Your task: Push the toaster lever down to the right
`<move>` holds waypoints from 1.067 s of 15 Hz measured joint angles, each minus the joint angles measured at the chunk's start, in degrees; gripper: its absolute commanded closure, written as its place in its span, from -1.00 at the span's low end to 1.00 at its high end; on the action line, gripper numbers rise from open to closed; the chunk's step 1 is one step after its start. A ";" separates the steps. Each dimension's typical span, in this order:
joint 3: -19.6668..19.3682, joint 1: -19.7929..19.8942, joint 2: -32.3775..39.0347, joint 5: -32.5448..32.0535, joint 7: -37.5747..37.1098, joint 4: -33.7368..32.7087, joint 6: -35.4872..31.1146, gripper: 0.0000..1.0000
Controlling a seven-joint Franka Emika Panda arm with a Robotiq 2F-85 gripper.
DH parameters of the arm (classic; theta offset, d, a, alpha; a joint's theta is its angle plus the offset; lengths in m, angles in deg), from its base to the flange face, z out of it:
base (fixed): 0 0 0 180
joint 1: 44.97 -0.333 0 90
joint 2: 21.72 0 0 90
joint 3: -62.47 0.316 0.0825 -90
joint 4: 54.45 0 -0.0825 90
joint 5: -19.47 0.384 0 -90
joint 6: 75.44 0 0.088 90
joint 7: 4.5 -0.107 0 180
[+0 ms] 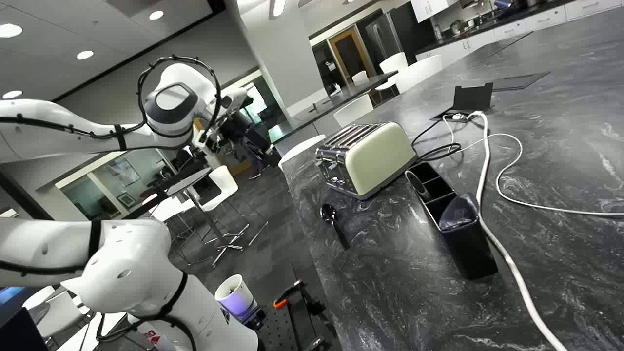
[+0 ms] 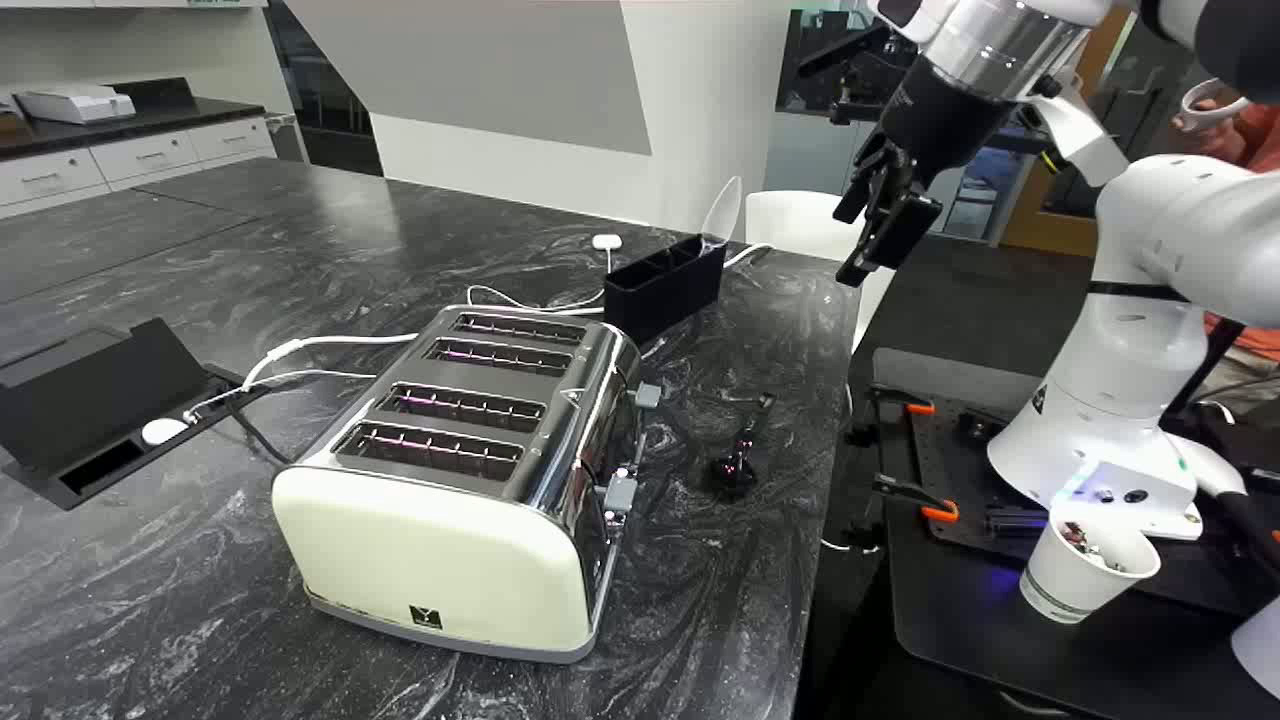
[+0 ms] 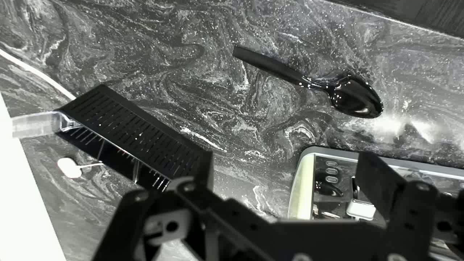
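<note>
The cream toaster (image 1: 385,156) with a silver top stands near the table edge; it also shows in an exterior view (image 2: 430,590) and in the wrist view (image 3: 303,185). Two small grey lever tabs stick out of its silver end face: a nearer lever (image 2: 619,492) and a farther lever (image 2: 648,396). The wrist view shows one lever (image 3: 361,210) beside its slot, left of my right-hand finger; the other is hidden. My gripper (image 2: 853,243) is above the table edge, apart from the toaster and levers. In the wrist view the gripper (image 3: 286,168) has its fingers wide apart, with nothing between them.
A black spoon (image 3: 353,96) lies before the toaster's lever face. A black divided organizer (image 1: 468,243) with a clear item in it stands beside the toaster. White cables (image 1: 509,263) run past. A black flip-up cable box (image 2: 110,400) lies behind the toaster.
</note>
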 measured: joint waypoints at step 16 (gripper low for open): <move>5.88 4.35 15.04 -2.23 -13.11 -1.31 -27.38 -0.47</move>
